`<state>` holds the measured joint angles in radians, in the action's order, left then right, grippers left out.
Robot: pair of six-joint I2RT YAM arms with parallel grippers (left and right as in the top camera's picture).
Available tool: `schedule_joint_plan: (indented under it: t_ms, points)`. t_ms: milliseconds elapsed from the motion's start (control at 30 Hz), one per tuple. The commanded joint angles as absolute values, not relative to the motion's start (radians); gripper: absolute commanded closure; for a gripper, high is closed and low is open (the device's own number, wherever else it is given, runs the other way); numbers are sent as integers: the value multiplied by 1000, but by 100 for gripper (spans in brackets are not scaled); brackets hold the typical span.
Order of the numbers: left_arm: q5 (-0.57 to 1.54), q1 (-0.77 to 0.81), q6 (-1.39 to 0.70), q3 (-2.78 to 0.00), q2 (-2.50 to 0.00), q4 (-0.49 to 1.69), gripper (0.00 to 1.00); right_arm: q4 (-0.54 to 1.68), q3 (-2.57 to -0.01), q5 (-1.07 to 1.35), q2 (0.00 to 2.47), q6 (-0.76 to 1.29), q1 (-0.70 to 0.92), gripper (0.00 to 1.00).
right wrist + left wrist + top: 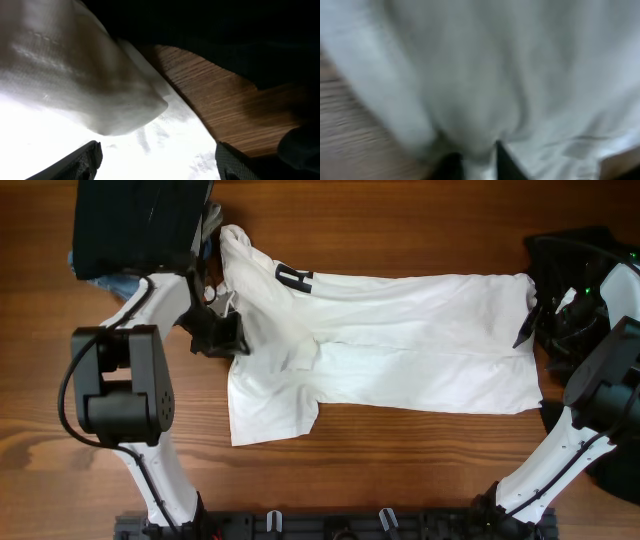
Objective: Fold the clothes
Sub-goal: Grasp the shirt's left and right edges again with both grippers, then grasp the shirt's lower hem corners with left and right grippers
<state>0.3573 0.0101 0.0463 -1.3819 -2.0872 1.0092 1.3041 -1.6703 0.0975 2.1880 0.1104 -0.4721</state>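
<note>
1. Holding the T-shirt (400, 340) by its left end. My left hand (222, 332) looks clamped on a bunch of fabric. The left wrist view is blurred, but white cloth runs down between the dark fingers (506, 165).
2. My right hand (533, 320) sits at the shirt's right end, near the right edge of the tabletop (400, 470). Its fingers are apart with cloth under them and nothing pinched.
3. The shirt lies across the middle of the tabletop, long axis left to right. The right part is flat and the left part is rumpled. A bit of black lettering (295, 277) shows toward the back-left corner.
4. My read of the step: pull the left end outward to the left to stretch it flat.
5. Doing it well:
   - lift just enough for the cloth to clear itself
   - travel straight along the long axis so the end lands square
   - close the right hand on the right end, or press it down first, so the body doesn't drag along
   - let go only once the cloth lies flat
6. Risk: the dark pile (140, 220) at the back-left corner sits right by the shirt's end. Stay clear or it snags.
</note>
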Motion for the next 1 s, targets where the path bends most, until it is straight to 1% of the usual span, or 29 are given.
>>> schedule_joint_plan:
  t_ms: [0, 100, 133, 233, 300, 333, 367, 400, 433, 500, 533, 567, 600, 633, 667, 767, 800, 833, 867, 900, 933, 967]
  points:
    - [39, 7, -121, -1357, -2127, 1076, 96, 1318, -1667, 115, 2167, 103, -470, 24]
    - [-202, -65, -309, -1357, -2126, 1176, 96, 1323, -1667, 128, 2167, 71, -470, 24]
    - [-226, -98, -324, -1357, -2126, 1193, 96, 1326, -1667, 157, 2167, 54, -469, 24]
    - [-175, -206, -321, -1357, -2126, 1194, 96, 1355, -1666, 334, 2167, -41, -458, 24]
    - [-66, -247, -266, -1357, -2126, 1173, 96, 1370, -1646, 352, 2167, -59, -414, 24]
    - [-46, -250, -262, -1357, -2126, 1166, 96, 1365, -1635, 352, 2167, -66, -399, 23]
    - [-40, -250, -262, -1357, -2126, 1159, 94, 1349, -1613, 352, 2167, -72, -370, 23]
    - [-38, -240, -261, -1357, -2126, 1156, 85, 1290, -1559, 360, 2167, -83, -310, 23]
    - [-37, -236, -247, -1357, -2126, 1156, 80, 1258, -1533, 360, 2167, -86, -283, 23]
    - [-40, -231, -235, -1357, -2126, 1156, 76, 1153, -1470, 356, 2167, -78, -224, 23]
    - [-42, -231, -235, -1357, -2126, 1156, 76, 1110, -1448, 351, 2167, -73, -204, 23]
    - [-41, -231, -231, -1357, -2126, 1156, 76, 1061, -1419, 327, 2167, -57, -180, 27]
    - [-41, -231, -227, -1357, -2126, 1156, 76, 1039, -1406, 285, 2167, -29, -168, 41]
    - [-42, -231, -215, -1357, -2126, 1157, 76, 1028, -1400, 209, 2167, 16, -163, 76]
    - [-43, -232, -212, -1357, -2126, 1160, 78, 1025, -1401, 139, 2167, 52, -165, 94]
    - [-46, -234, -212, -1357, -2126, 1163, 82, 1031, -1411, -38, 2165, 133, -209, 96]
    - [-46, -234, -212, -1357, -2126, 1163, 83, 1037, -1421, -56, 2165, 144, -235, 94]
    - [-46, -234, -211, -1357, -2126, 1163, 82, 1042, -1434, -49, 2165, 149, -259, 81]
    - [-45, -234, -206, -1357, -2126, 1162, 75, 1056, -1455, -17, 2165, 148, -291, 74]
    - [-38, -234, -186, -1358, -2126, 1162, 55, 1068, -1477, 43, 2165, 126, -321, 72]
    - [-37, -233, -182, -1358, -2126, 1163, 46, 1077, -1492, 93, 2165, 105, -340, 72]
    - [-37, -233, -181, -1358, -2126, 1164, 41, 1079, -1504, 129, 2165, 104, -356, 72]
